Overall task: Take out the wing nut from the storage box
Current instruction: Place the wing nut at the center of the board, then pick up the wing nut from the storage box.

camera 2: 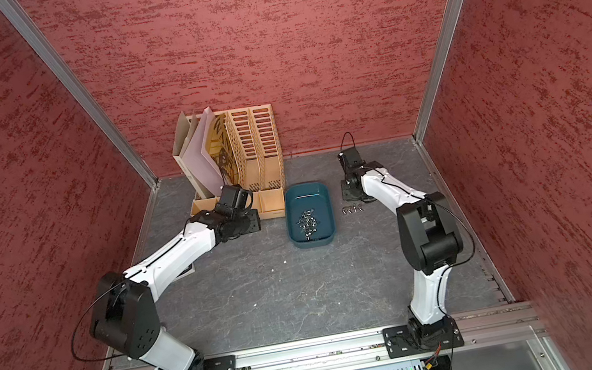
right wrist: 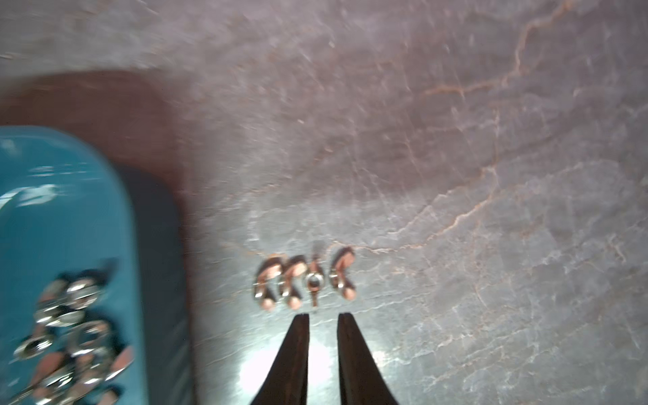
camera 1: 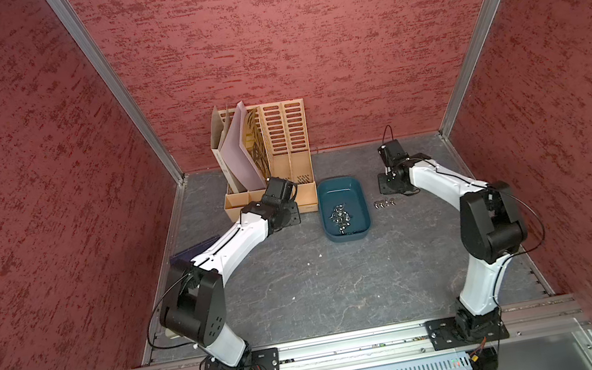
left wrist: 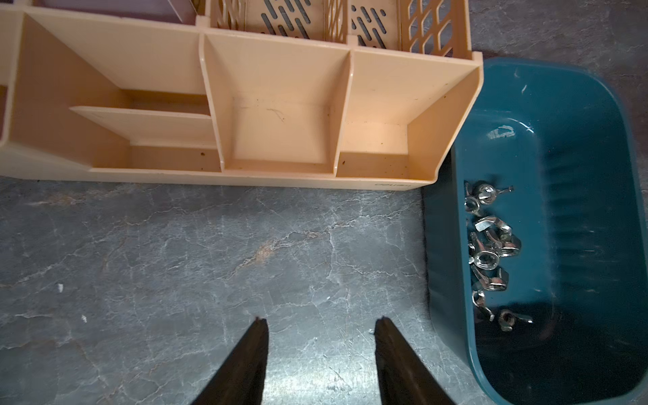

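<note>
The storage box (camera 1: 340, 191) (camera 2: 307, 197) is a shallow teal tray at mid table, and several silver wing nuts (camera 1: 340, 219) (left wrist: 489, 245) lie heaped in it. Just right of the box, a short row of wing nuts (camera 1: 384, 203) (right wrist: 305, 280) sits on the tabletop. My right gripper (right wrist: 323, 315) hovers just short of that row. Its jaws stand a narrow gap apart with nothing between them. My left gripper (left wrist: 321, 321) is open and empty over bare table left of the box (left wrist: 578, 175), in front of the organiser.
A tall beige slotted file organiser (camera 1: 287, 142) (left wrist: 280, 105) with low front compartments stands against the back wall, touching the box's left side. Folders (camera 1: 239, 150) lean in it. A dark blue flat item (camera 1: 194, 249) lies under my left arm. Red walls enclose three sides.
</note>
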Motion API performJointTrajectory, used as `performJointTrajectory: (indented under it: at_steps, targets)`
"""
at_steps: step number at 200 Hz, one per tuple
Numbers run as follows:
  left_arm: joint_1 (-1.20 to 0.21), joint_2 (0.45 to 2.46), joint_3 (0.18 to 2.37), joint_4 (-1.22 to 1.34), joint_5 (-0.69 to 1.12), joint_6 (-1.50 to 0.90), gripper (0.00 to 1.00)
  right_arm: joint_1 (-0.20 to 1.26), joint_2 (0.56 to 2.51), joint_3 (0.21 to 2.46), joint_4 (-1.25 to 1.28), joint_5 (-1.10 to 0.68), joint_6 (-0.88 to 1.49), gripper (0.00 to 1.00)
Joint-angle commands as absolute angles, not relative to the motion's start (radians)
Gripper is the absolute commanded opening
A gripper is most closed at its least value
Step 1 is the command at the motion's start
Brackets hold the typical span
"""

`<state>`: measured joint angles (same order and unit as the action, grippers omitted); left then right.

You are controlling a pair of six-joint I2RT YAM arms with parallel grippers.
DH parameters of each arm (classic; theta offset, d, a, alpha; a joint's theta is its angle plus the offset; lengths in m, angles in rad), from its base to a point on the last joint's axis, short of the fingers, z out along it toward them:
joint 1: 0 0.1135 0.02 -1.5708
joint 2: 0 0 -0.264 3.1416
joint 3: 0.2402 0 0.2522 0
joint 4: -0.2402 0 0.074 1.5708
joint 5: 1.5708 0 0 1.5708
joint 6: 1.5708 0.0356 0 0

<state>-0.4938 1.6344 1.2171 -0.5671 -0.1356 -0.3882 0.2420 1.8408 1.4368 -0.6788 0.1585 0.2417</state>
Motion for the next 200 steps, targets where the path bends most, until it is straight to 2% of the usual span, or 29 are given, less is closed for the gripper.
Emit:
performJointTrajectory:
  at_steps: [1, 82, 200]
  targets:
    - [-0.491, 1.624, 1.21, -0.557, -0.134, -0.392, 0.53, 0.307, 1.805, 1.476, -0.712, 0.155, 0.239, 0.2]
    - [-0.492, 1.629, 1.223, -0.561, -0.13, -0.39, 0.53, 0.48, 1.888, 1.572, -0.71, 0.104, 0.247, 0.21]
    - [-0.491, 1.623, 1.219, -0.565, -0.135, -0.388, 0.53, 0.495, 2.097, 1.655, -0.662, 0.066, 0.252, 0.22]
